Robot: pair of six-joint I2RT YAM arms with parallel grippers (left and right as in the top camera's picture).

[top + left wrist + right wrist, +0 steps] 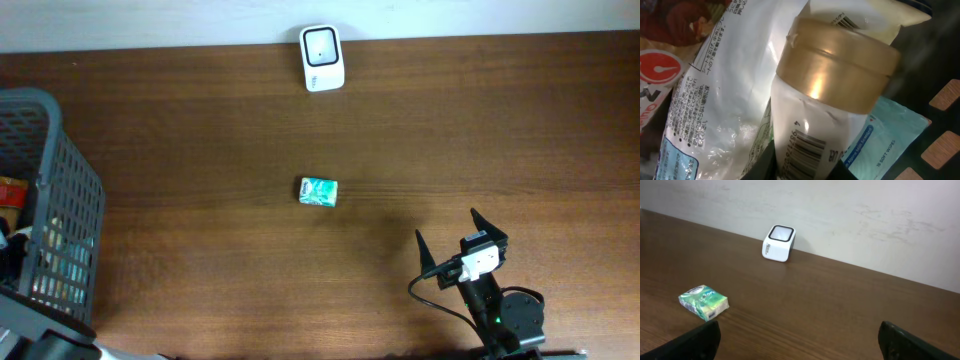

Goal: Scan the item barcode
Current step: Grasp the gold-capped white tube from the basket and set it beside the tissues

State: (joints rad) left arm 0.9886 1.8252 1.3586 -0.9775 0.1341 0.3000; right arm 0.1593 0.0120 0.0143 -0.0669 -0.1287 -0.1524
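In the left wrist view a white bottle (815, 140) with a gold cap (840, 65) and a printed barcode (802, 152) lies among packets in the basket. My left gripper (805, 167) is shut on the bottle's lower body, a dark finger pressed against each side. The white barcode scanner (322, 58) stands at the table's far edge, also in the right wrist view as the scanner (778, 243). My right gripper (460, 240) hovers wide open over the near right of the table, holding nothing; its fingertips (700, 340) frame bare wood.
A grey mesh basket (60, 200) at the left edge holds crinkly plastic packets (725, 100) and a blue soft-wipes pack (885, 135). A small green tissue pack (319, 192) lies mid-table, left of my right gripper.
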